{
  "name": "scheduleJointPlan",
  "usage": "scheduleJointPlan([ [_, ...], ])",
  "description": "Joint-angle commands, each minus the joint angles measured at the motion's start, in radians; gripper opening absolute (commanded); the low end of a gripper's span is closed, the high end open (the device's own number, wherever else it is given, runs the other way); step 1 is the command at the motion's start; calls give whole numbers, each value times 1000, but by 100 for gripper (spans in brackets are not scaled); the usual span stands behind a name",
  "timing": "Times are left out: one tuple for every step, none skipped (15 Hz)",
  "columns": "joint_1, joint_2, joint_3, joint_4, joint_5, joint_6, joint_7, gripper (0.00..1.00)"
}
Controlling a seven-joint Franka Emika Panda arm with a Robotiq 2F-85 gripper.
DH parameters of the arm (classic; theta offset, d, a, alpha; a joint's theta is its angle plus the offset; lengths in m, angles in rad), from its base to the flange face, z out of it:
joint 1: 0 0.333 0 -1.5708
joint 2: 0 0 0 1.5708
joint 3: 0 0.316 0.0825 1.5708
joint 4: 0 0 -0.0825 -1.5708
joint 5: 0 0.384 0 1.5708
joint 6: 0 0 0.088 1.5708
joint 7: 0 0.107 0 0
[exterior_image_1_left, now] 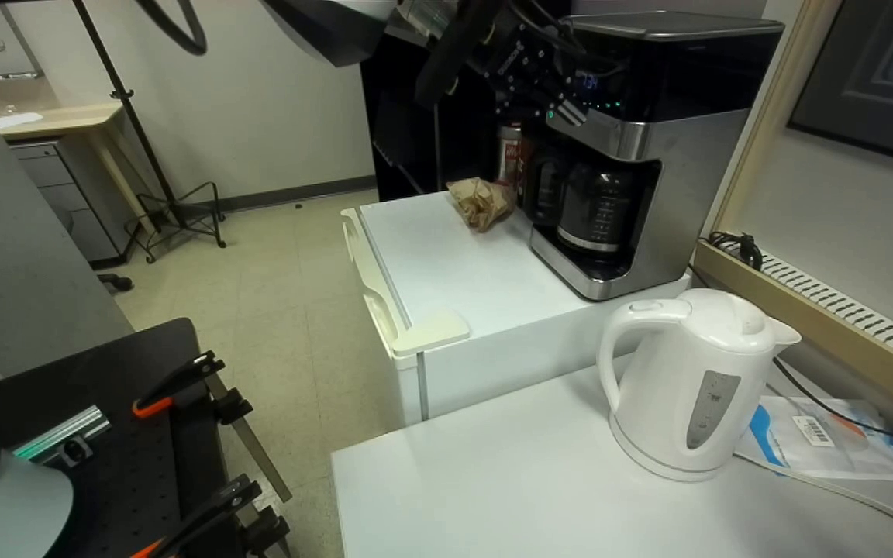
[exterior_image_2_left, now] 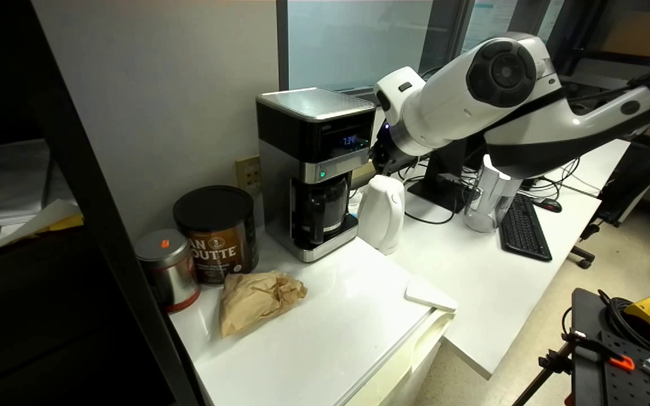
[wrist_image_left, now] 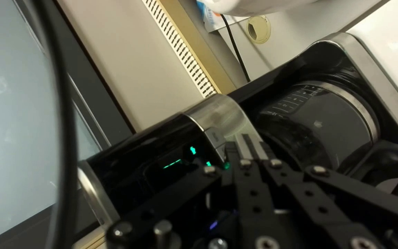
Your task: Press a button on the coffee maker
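Currently, boxy black coffee maker (exterior_image_1_left: 683, 186) with silver-grey band (exterior_image_1_left: 609, 133) sits on white boxy unit (exterior_image_1_left: 454, 267); your black metal gripper (wrist_image_left: 251, 147) at its front, contact unclear, jaws narrow, holding nothing. Risk: gripper blocks wrist view beside grey rectangular button (wrist_image_left: 214, 137); you may miss onto band, or overpush, sliding coffee maker.

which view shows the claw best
The wrist view: it shows the claw up close, fingertips close together near the silver band of the coffee maker. Both exterior views show it smaller, from farther off, and mostly dark.
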Motion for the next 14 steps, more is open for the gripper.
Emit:
scheduleJointPlan([
  [12, 34, -18, 39, -33, 35, 28, 0],
  [12, 37, -18, 42, -33, 39, 28, 0],
  [-2, 41, -5, 43, -40, 43, 32, 0],
  [-2, 44, -5, 45, -41, 46, 33, 0],
  [-3, 47, -5, 48, -45, 49, 35, 0],
  [-3, 51, -6, 52, -48, 52, 37, 0],
  [-4, 54, -6, 54, -54, 54, 41, 0],
  [-5, 57, -7, 57, -62, 57, 50, 0],
  [-5, 60, -8, 61, -72, 59, 57, 0],
  [-7, 62, -8, 65, -79, 60, 60, 0],
  [-7, 64, -9, 69, -95, 60, 73, 0],
  [-8, 67, -9, 73, -107, 59, 83, 0],
  [-11, 69, -9, 76, -114, 60, 89, 0],
  [-13, 71, -8, 79, -122, 62, 96, 0],
])
